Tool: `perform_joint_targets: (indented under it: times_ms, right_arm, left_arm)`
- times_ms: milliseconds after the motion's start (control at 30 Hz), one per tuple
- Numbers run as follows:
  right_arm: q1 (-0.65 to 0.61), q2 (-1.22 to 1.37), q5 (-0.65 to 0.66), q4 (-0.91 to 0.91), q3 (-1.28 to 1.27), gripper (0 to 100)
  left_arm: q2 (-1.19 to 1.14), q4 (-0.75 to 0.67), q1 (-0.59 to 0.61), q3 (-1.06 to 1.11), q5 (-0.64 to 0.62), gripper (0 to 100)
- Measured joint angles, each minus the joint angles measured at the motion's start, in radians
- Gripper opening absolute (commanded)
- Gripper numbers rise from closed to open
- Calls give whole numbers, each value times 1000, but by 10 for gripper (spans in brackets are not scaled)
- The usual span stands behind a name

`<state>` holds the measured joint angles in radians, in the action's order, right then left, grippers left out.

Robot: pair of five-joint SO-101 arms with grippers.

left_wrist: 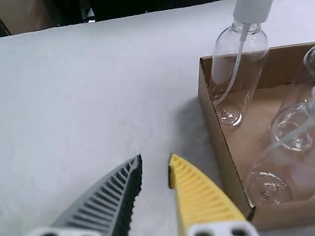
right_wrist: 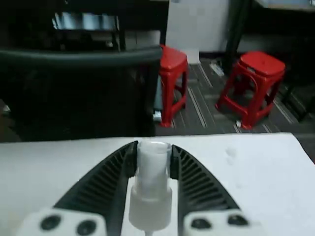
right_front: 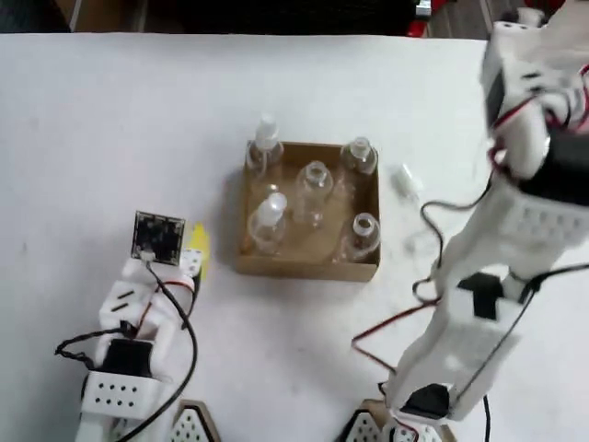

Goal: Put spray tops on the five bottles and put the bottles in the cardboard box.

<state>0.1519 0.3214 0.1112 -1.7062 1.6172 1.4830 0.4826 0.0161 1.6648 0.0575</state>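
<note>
At the table's near left the left arm (right_front: 129,341) sits low, a black camera board (right_front: 158,235) on its wrist and black and red cables (right_front: 179,322) looping over it. Its left gripper (left_wrist: 155,164), one finger grey and one yellow, stands slightly parted with nothing between, just beside the cardboard box (right_front: 308,269), whose corner wall stands between it and the bottles. All five clear bottles stand upright inside the box. A capped bottle (right_front: 267,152) in the far left corner and a second capped bottle (right_front: 270,221) nearer the front carry white spray tops. The middle bottle (right_front: 315,189), the far right bottle (right_front: 359,158) and the near right bottle (right_front: 362,235) have open necks. Just right of the box a small pale piece, seemingly a loose spray top (right_front: 405,180), lies on the table. Farther right the right arm (right_front: 479,313) rises tall, covering much of the table's right side in the high view. The right gripper (right_wrist: 153,150) is clamped on a white spray top (right_wrist: 151,191), held over the table and facing the room. The table (right_front: 110,120) is plain white. Beyond its far edge stand a dark chair (right_wrist: 83,83), a red stool (right_wrist: 172,69) and a second red stool (right_wrist: 258,69) on a dark floor.
</note>
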Motion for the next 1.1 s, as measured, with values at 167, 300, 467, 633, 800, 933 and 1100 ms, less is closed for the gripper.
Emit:
perform_joint_targets:
  times_ms: [167,300,467,633,800,933,1100]
  right_arm:
    - [-130,-218,-18,0,-207,15]
    - [-239,-387,-91,9,-522,15]
    - [-298,-488,-203,227,-847,15]
    - [-377,-551,-216,342,-1079,15]
    - [-466,-713,-218,457,-1261,15]
    - [-463,-802,-173,713,-1510,15]
    - [-488,-881,-64,1143,-1877,15]
  left_arm:
    - [0,0,0,0,0,38]
    - [0,0,0,0,0,38]
    - [0,0,0,0,0,38]
    - [0,0,0,0,0,38]
    - [0,0,0,0,0,38]
    - [0,0,0,0,0,38]
    - [0,0,0,0,0,38]
